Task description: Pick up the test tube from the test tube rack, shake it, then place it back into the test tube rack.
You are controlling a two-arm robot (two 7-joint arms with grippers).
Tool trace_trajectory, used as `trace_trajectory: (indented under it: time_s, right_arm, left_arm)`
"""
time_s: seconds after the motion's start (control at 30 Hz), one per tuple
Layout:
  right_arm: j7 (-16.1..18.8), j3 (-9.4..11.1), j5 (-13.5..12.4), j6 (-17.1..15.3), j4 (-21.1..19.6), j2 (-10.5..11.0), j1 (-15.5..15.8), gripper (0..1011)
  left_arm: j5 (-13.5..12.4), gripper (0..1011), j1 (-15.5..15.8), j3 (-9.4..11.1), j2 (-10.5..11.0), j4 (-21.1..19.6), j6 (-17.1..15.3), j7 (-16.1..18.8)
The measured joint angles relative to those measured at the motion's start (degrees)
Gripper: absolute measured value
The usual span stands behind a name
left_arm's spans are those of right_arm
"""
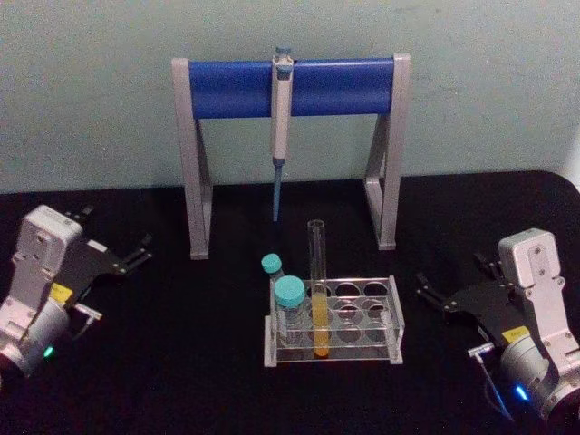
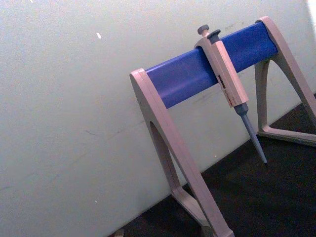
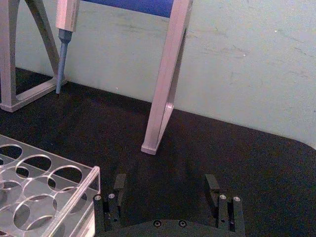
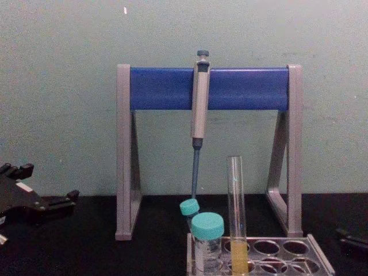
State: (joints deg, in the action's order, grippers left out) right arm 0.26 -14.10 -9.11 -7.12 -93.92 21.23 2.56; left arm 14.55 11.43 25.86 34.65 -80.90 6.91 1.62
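Nearest, the left gripper (image 1: pixel 138 253) and right gripper (image 1: pixel 433 296) sit low at the table's (image 1: pixel 181 381) left and right edges, fingers apart and holding nothing. Between them the tube (image 1: pixel 318 290) stands upright in the rack (image 1: pixel 372 317), beside two capped vials (image 1: pixel 290 308). Farther back, a pipette (image 1: pixel 281 127) hangs on the stand (image 1: pixel 236 89).

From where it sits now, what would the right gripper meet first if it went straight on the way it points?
Probably the near foot of the pipette stand. The open right gripper has bare black table ahead, with the test tube rack off to one side; depth is uncertain.
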Motion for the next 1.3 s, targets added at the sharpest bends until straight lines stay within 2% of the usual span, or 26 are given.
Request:
trace_trajectory:
  time_s: [1.3]
  right_arm:
    - [0.0, 0.0, -0.1, 0.1, 0.0, 0.1, 0.0, 1000]
  left_arm:
    - [0.0, 1001, 0.0, 0.0, 0.0, 0.0, 0.0, 0.0]
